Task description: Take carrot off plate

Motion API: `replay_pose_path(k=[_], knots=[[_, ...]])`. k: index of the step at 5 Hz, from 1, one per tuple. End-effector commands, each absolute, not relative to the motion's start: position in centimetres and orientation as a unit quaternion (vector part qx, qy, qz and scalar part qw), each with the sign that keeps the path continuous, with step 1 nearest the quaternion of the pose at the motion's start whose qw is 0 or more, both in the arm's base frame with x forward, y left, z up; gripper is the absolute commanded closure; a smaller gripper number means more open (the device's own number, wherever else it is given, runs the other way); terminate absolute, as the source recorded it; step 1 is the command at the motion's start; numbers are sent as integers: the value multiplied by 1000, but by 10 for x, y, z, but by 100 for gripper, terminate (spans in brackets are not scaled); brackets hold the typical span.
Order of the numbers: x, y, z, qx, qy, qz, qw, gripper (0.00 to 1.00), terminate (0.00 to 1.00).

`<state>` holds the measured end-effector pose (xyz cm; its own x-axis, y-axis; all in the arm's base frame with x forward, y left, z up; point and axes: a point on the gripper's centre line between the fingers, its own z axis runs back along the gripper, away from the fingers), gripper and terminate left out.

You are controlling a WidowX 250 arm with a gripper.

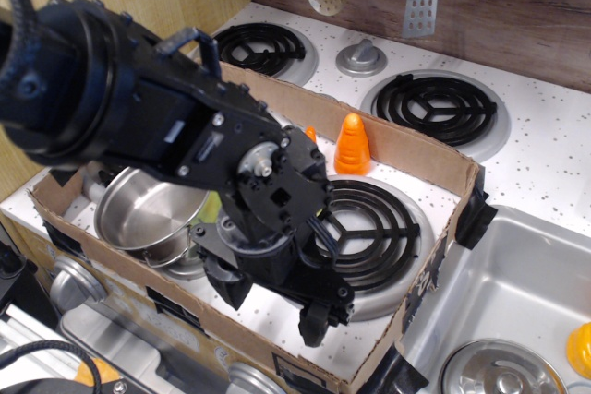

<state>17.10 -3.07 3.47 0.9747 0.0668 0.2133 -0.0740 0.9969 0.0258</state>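
Note:
My gripper (272, 302) points down over the white stove top at the front of the cardboard box. Its two black fingers (317, 322) stand wide apart with only bare surface showing between them, so it is open and empty. The arm fills the middle of the view. The lime-green plate is hidden or out of view. The long carrot does not show clearly. A small orange bit (311, 134) pokes out behind the arm, and I cannot tell what it is.
A steel pot (148, 214) stands left of the gripper. A short ridged orange cone (352, 143) stands at the back of the cardboard box (434, 159). A black coil burner (369, 228) lies right of the gripper. A sink (517, 302) is at the right.

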Motion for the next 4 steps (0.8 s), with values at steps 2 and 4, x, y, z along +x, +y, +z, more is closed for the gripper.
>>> replay_pose_path(k=[2,4], knots=[[173,-29,50,33,-97,44,994,0,0],[193,-12,95,65,-89,54,992,0,0]])
